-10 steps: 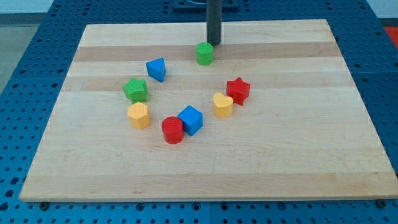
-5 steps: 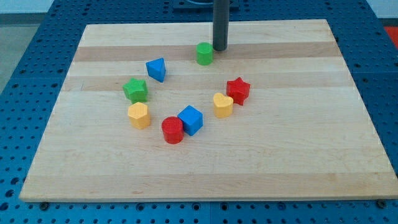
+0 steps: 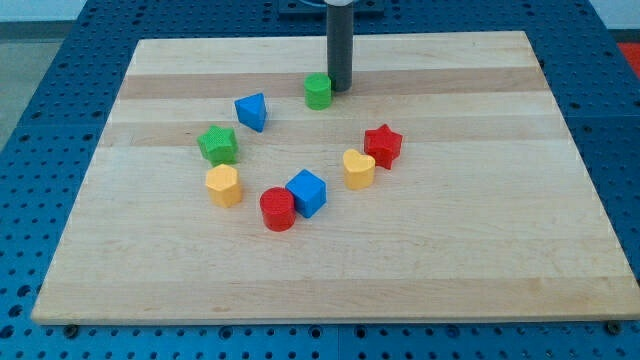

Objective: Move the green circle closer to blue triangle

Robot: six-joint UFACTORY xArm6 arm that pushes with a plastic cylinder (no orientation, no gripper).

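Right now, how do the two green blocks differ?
The green circle is a round, smooth-sided block; the green star has points. The circle sits near the view's top with my tip against its right side; the star lies lower left, beside the yellow block, away from the tip. Both are green.

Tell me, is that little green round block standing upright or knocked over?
Upright: the green circle sits flat, round top up, with my tip against its right side.
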